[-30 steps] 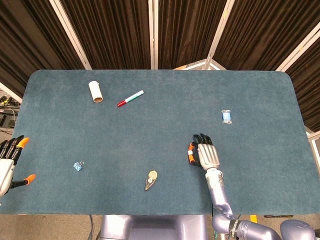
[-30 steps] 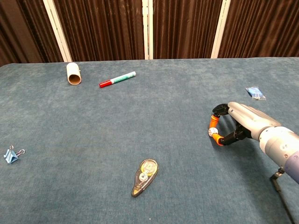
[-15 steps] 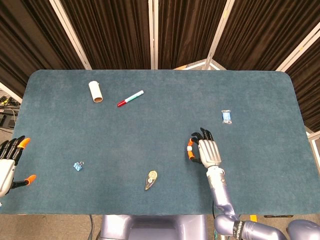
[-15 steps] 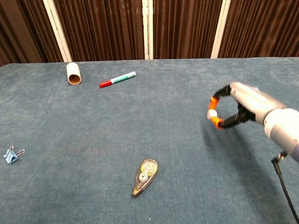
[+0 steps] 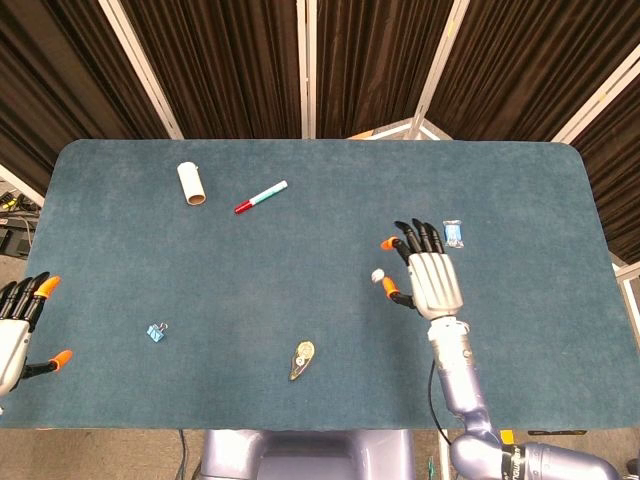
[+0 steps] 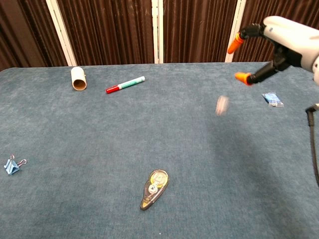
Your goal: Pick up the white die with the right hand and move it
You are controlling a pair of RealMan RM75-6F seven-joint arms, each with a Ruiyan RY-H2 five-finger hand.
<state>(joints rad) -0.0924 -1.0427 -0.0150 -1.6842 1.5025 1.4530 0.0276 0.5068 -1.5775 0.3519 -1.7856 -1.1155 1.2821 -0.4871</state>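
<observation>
The white die [image 6: 222, 105] shows as a blurred white smear in the chest view, apart from any finger and below my right hand [image 6: 279, 42]. In the head view the die [image 5: 377, 275] is a small white dot just left of the hand's orange thumb tip. My right hand [image 5: 428, 280] is raised high over the right half of the table, its fingers spread with nothing between them. My left hand [image 5: 15, 330] hangs at the table's left front edge, fingers apart and empty.
A cardboard tube [image 5: 191, 183] and a red-capped marker [image 5: 261, 197] lie at the back left. A blue binder clip [image 5: 156, 332] sits front left, a correction-tape dispenser [image 5: 301, 360] front centre. A small blue packet [image 5: 454, 233] lies just beyond the right hand.
My right hand rose from the table with the die pinched, then its fingers spread. The die has left the fingers and is now loose below them. The left hand barely moved.
</observation>
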